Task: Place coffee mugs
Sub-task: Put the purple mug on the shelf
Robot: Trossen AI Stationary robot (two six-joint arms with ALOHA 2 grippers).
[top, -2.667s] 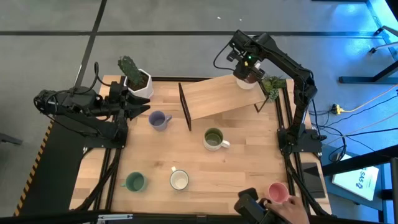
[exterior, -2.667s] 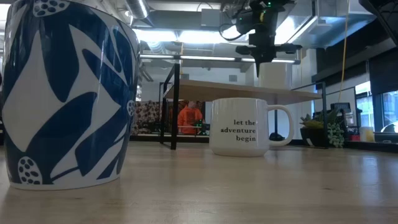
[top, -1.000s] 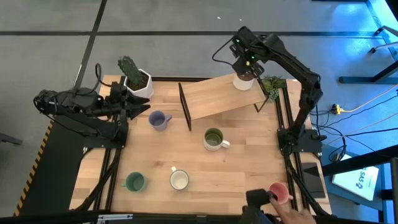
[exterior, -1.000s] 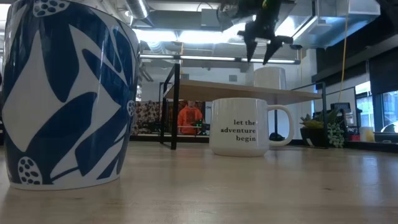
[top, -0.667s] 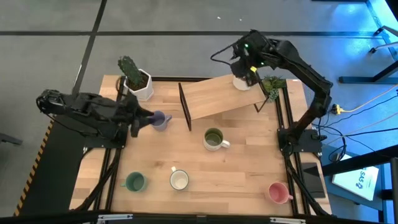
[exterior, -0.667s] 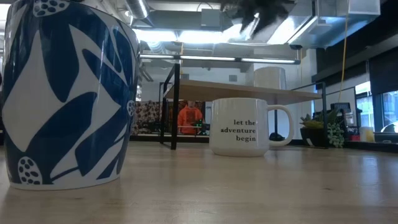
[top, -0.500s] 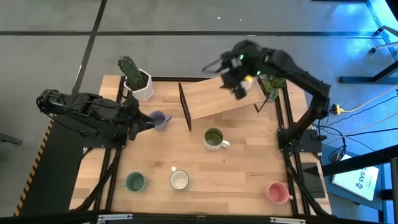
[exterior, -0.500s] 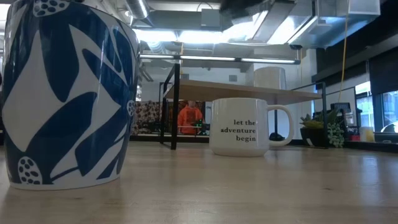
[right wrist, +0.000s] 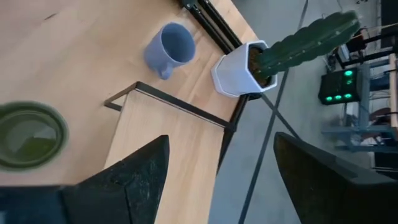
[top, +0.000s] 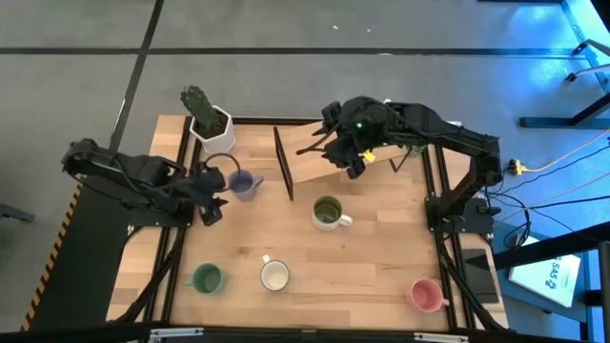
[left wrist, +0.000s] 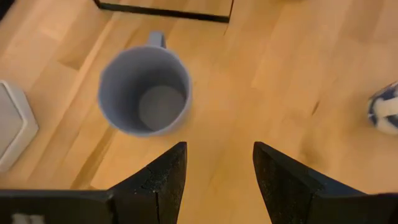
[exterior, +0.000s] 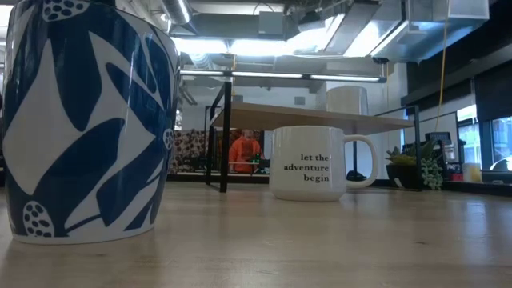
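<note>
Lavender-blue mug [top: 244, 183]: upright near the tabletop's far-left corner. Left gripper [top: 213, 195]: just beside it, fingers parted, empty. Right gripper [top: 345, 152]: above the raised wooden shelf [top: 315, 157] by the far edge, jaws wide, empty. Olive green mug [top: 327, 211]: mid-table.

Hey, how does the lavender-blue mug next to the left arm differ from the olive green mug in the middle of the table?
The lavender-blue mug sits toward the table's left, right in front of the left end effector; the olive green mug stands mid-table below the wooden shelf. The lavender-blue mug's handle points toward the shelf, the olive green mug's toward the table's right side. They also differ in colour. Both stand upright on the table, mouths up, ungripped.
</note>
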